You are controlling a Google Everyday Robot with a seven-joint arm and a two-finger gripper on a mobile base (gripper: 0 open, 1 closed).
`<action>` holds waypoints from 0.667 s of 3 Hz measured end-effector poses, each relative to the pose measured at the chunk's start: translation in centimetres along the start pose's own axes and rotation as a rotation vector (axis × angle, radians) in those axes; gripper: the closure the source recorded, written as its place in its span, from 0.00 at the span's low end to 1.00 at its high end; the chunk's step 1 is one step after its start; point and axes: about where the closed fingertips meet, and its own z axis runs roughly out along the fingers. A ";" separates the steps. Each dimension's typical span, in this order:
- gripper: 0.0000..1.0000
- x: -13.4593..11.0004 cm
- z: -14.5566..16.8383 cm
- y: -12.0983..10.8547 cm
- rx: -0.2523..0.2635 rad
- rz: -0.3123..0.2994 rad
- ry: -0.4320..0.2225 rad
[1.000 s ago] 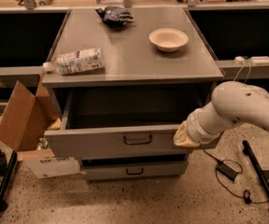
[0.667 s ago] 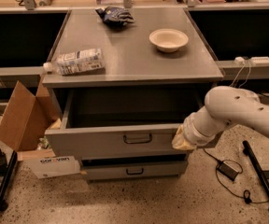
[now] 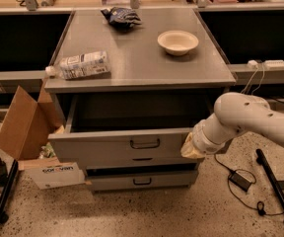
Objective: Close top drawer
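While the wide grey metal top drawer (image 3: 107,147) stood pulled well out from under the grey cabinet top (image 3: 142,63), its dark hollow open to view and its small dark bar handle (image 3: 145,143) facing the room, the robot's gripper (image 3: 189,150) sat at the right end of the drawer's flat front, at about the handle's height. From where I stood the gripper showed only as a pale tan end on the thick white arm (image 3: 250,118), which reached in from the right, and I could not tell whether it was spread or pressed together, nor whether it actually touched the front. Below the top drawer the two lower grey drawers (image 3: 142,181) showed handles of the same kind. On the cabinet top lay a clear plastic bottle (image 3: 80,64) on its side near the left front edge, a cream round bowl (image 3: 178,42) upright towards the right rear, and a crumpled dark blue bag (image 3: 122,17) at the back. A brown cardboard box (image 3: 26,125) with raised flaps stood against the cabinet's left side, and a black power adapter (image 3: 240,180) with its cable lay on the speckled floor (image 3: 132,216).
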 end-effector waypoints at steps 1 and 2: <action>0.35 0.0 0.0 0.0 0.000 0.000 0.000; 0.10 0.0 0.0 0.0 0.000 0.000 0.000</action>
